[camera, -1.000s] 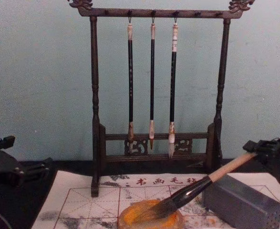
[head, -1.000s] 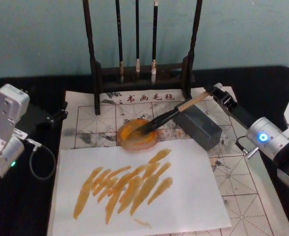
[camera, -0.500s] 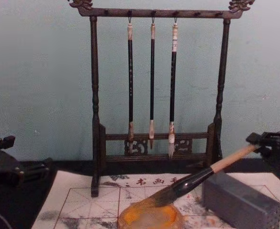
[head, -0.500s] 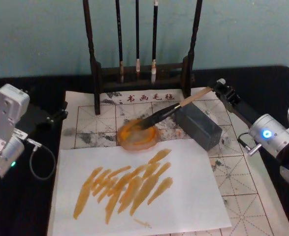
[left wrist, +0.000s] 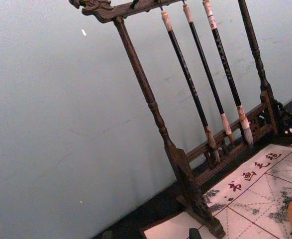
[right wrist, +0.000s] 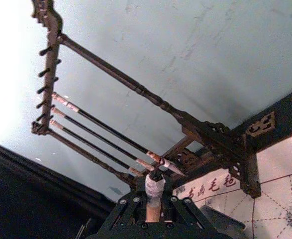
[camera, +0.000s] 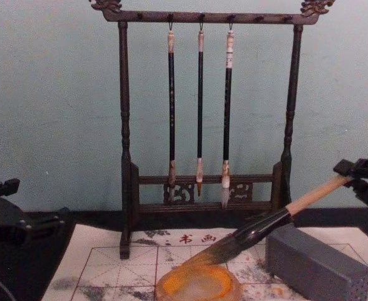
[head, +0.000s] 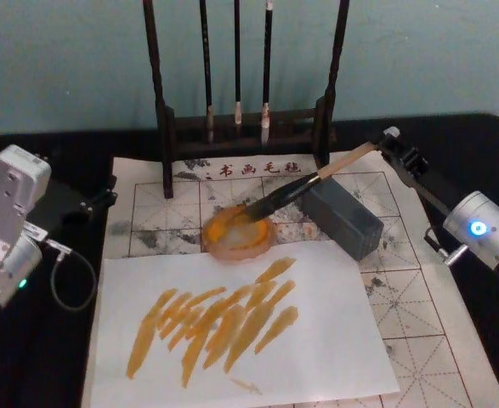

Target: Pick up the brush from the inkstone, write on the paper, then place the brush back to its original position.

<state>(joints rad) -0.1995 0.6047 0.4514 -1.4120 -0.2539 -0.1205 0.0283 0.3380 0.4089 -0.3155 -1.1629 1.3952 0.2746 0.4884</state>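
Right gripper (head: pixel 388 145) sits in the upper right of the head view, jaws clenched on the brush (head: pixel 317 176) at its white-wrapped end. The right wrist view shows that end pinched between them (right wrist: pixel 154 208).

The brush slants down to the left, its handle passing over the far corner of the grey block (head: pixel 343 218). Its dark bristles reach the far rim of the orange dish (head: pixel 235 236) at the frame's centre. From the chest view the tip (camera: pixel 210 254) hangs just at that rim; touching or not, I cannot tell.

The dish and block rest on the paper (head: pixel 158 211), whose red characters run along its top edge. A white sheet (head: pixel 334 340) with orange strokes covers the lower middle.

Left gripper (head: pixel 101 197) is parked at the left edge above the black counter (head: pixel 62 357), just beside the paper; its jaws I cannot tell.
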